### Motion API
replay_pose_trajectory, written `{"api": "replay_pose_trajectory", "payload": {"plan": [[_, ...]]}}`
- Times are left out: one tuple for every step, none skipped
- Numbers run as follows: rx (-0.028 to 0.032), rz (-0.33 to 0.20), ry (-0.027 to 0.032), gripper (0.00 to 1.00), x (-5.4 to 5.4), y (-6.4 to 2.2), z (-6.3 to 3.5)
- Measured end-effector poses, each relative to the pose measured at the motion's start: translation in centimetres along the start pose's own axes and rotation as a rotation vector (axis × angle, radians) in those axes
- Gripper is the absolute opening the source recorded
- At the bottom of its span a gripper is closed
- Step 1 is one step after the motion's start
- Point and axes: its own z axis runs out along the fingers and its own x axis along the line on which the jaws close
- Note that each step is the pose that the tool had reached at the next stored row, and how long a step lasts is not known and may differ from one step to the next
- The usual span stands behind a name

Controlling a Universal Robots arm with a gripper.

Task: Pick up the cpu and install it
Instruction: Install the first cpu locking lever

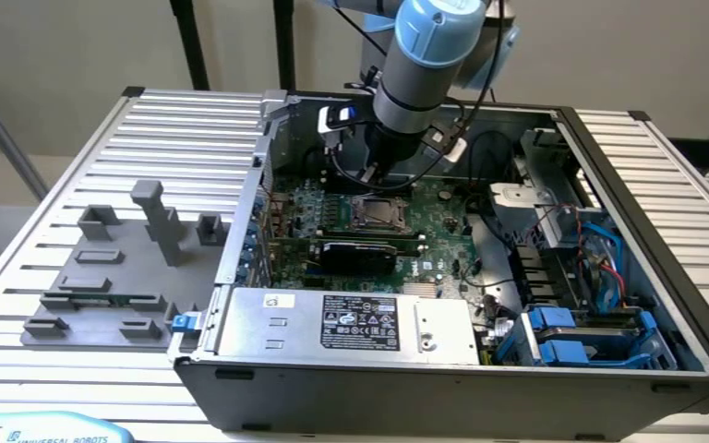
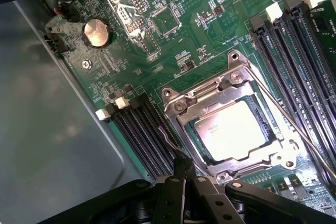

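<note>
Cpu (image 2: 231,129) lies flat in the socket (image 2: 181,109) on the green board (image 2: 168,24), metal top up, edges square with the metal frame around it. I judge it sits this way because the socket takes it in one flat position only. In the exterior view the same chip (image 1: 376,211) is inside the open computer case (image 1: 453,392), up the board from the grey power box (image 1: 342,323). Thin wire lever (image 2: 299,129) runs along one side of the socket; whether the frame is clamped down on the chip is hard to make out. Long black memory slots (image 2: 296,51) flank the socket on both sides. Coin battery (image 2: 97,32) well away from it. Gripper (image 2: 184,167) hangs just off the socket's edge, above the board (image 1: 377,173), not touching the chip. Its fingers look pressed together into one narrow tip, nothing between them. Placing of the chip appears done; hand empty.
</note>
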Motion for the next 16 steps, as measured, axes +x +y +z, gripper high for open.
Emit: {"api": "replay_pose_trajectory", "payload": {"plan": [[0.0003, 0.000, -0.0002, 0.11, 0.03, -0.02, 0.01], [0.0006, 0.000, -0.0002, 0.11, 0.08, -0.05, 0.03], [0.0009, 0.000, -0.0004, 0.11, 0.12, -0.08, 0.05], [0.0012, 0.000, -0.0006, 0.11, 0.15, -0.09, 0.06], [0.0014, 0.000, -0.0008, 0.11, 0.15, -0.09, 0.06], [0.0018, 0.001, -0.0011, 0.11, 0.14, -0.09, 0.06], [0.0024, 0.001, -0.0015, 0.11, 0.15, -0.09, 0.06], [0.0031, 0.001, -0.0019, 0.11, 0.15, -0.09, 0.06], [0.0038, 0.001, -0.0025, 0.11, 0.15, -0.09, 0.06], [0.0046, 0.000, -0.0030, 0.11, 0.15, -0.09, 0.06], [0.0050, 0.000, -0.0033, 0.11, 0.16, -0.07, 0.06], [0.0051, 0.000, -0.0032, 0.11, 0.18, -0.03, 0.07], [0.0051, 0.000, -0.0033, 0.11, 0.21, 0.01, 0.08], [0.0051, 0.000, -0.0033, 0.11, 0.24, 0.07, 0.09], [0.0052, -0.001, -0.0033, 0.11, 0.26, 0.12, 0.11], [0.0052, -0.001, -0.0033, 0.11, 0.29, 0.17, 0.13]]}}
